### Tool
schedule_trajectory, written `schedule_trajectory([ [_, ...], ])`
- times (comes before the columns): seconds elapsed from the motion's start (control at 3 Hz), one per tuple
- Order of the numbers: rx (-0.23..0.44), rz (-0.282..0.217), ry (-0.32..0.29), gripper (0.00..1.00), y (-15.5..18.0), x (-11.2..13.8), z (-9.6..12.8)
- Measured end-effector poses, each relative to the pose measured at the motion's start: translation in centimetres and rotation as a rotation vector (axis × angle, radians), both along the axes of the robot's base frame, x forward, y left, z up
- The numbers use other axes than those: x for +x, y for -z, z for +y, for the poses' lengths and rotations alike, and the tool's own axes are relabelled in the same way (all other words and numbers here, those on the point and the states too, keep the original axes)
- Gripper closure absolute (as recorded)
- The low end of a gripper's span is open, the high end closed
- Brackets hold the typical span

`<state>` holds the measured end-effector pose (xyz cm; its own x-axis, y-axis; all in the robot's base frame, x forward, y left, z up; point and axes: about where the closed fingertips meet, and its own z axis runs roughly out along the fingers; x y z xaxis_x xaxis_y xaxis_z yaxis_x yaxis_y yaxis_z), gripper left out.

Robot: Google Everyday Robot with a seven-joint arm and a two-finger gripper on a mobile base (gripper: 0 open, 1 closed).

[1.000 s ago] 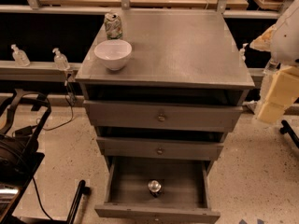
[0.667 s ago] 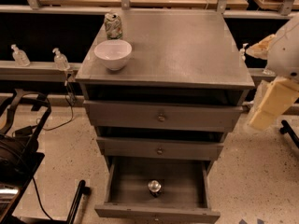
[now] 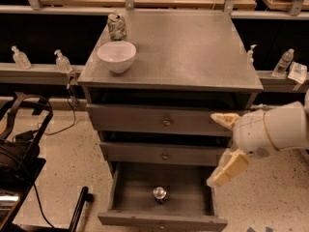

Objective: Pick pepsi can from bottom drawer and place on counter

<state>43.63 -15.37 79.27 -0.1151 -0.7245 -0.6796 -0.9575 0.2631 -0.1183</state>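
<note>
The pepsi can stands upright in the open bottom drawer, and the gripper hangs just right of it, jaws spread wide and empty, below the counter bearing a bowl.

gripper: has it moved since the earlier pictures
Yes. The gripper has dropped lower and leftward, from beside the grey metal counter to beside the open bottom drawer.
</note>
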Motion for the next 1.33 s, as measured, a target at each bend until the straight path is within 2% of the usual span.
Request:
schedule_trajectory([
  [0.33, 0.190, -0.084, 0.024, 0.00, 1.2, 2.2, 1.8],
  [0.67, 0.190, -0.084, 0.024, 0.00, 1.2, 2.2, 1.8],
  [1.0, 0.236, -0.114, 0.030, 0.00, 2.3, 2.7, 1.8],
  [1.33, 0.311, -0.156, 0.032, 0.00, 6.3, 2.6, 2.9],
])
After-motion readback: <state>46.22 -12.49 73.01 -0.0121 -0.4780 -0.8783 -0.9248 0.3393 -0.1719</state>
